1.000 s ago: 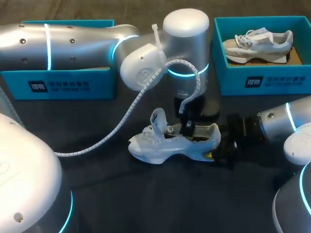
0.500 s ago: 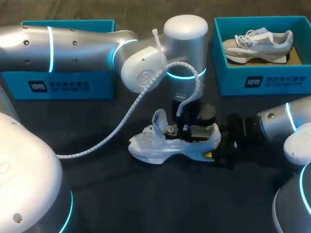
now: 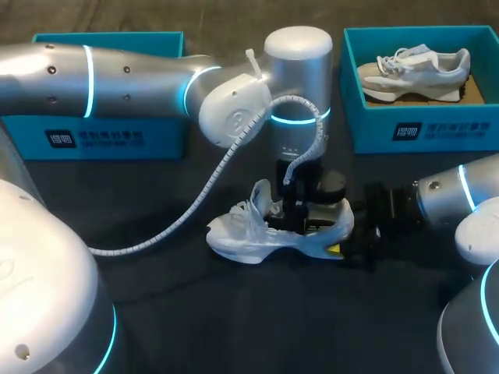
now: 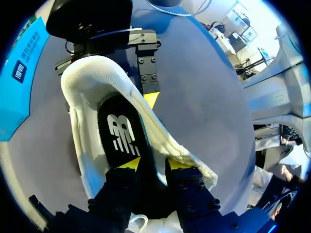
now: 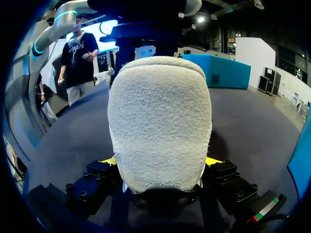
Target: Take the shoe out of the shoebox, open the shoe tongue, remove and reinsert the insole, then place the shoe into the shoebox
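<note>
A white shoe (image 3: 249, 238) stands upright on the dark table, toe to the left, tongue (image 3: 260, 196) pulled up. My left gripper (image 3: 300, 218) comes down from above into its opening. In the left wrist view the left gripper (image 4: 153, 163) is open, its yellow tips apart just above the black insole (image 4: 121, 136) lying inside the shoe (image 4: 82, 87). My right gripper (image 3: 351, 238) is at the heel. In the right wrist view the right gripper (image 5: 160, 161) is shut on the fuzzy heel (image 5: 160, 121), one yellow tip on each side.
A blue shoebox (image 3: 421, 132) at the back right holds a grey shoe (image 3: 413, 70). Another blue box (image 3: 101, 136) stands at the back left, mostly hidden by my left arm. Bare dark table lies in front of the white shoe.
The left gripper's fingers have come apart inside the shoe. The left wrist has moved slightly down and the tongue leans nearer to it. Shoe and right arm have stayed put.
</note>
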